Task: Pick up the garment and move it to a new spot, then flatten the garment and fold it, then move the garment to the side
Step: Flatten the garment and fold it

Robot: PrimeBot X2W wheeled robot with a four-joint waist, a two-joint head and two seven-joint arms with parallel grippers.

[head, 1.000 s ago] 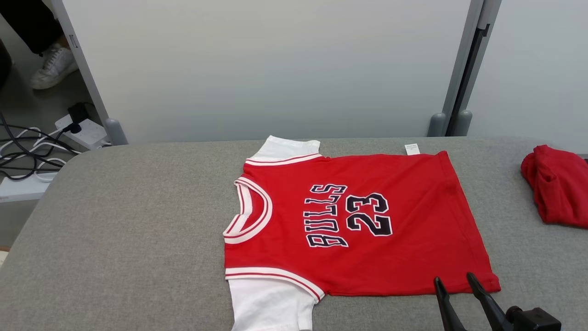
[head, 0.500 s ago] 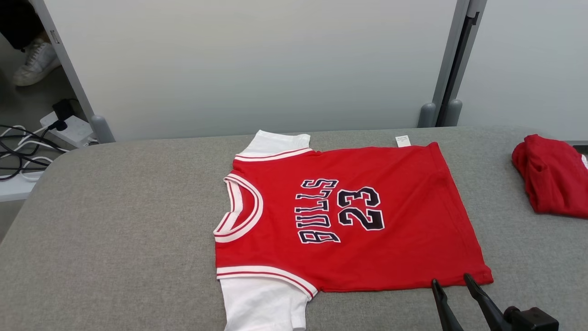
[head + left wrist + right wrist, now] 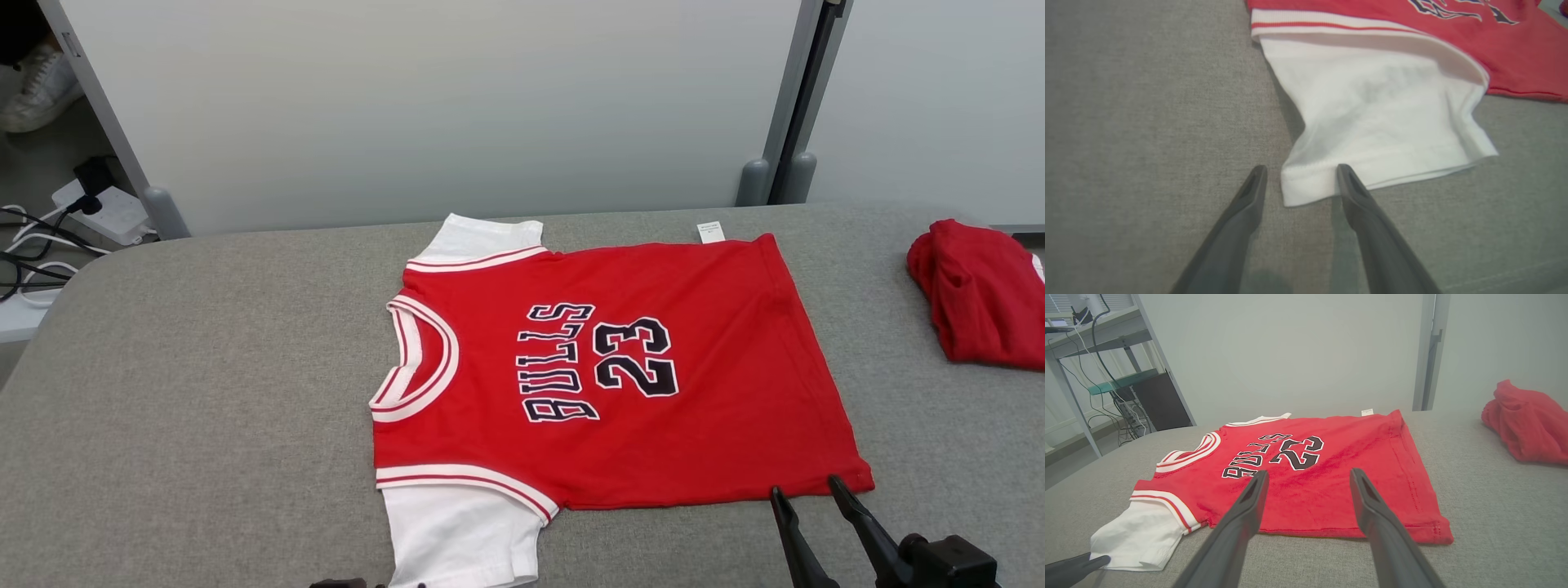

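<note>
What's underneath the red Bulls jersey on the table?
The jersey lies flat on the grey padded table, which shows all around it. Anything directly beneath the fabric is covered; no bulge shows.

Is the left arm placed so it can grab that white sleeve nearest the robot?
Probably yes: the left end effector is open, its fingers either side of the sleeve hem's corner, with nothing in the way.

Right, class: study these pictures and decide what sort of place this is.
Probably a robotics test lab: a grey padded table backed by plain partition panels, a power strip and cables on the floor, and a metal rack carrying wiring.
</note>
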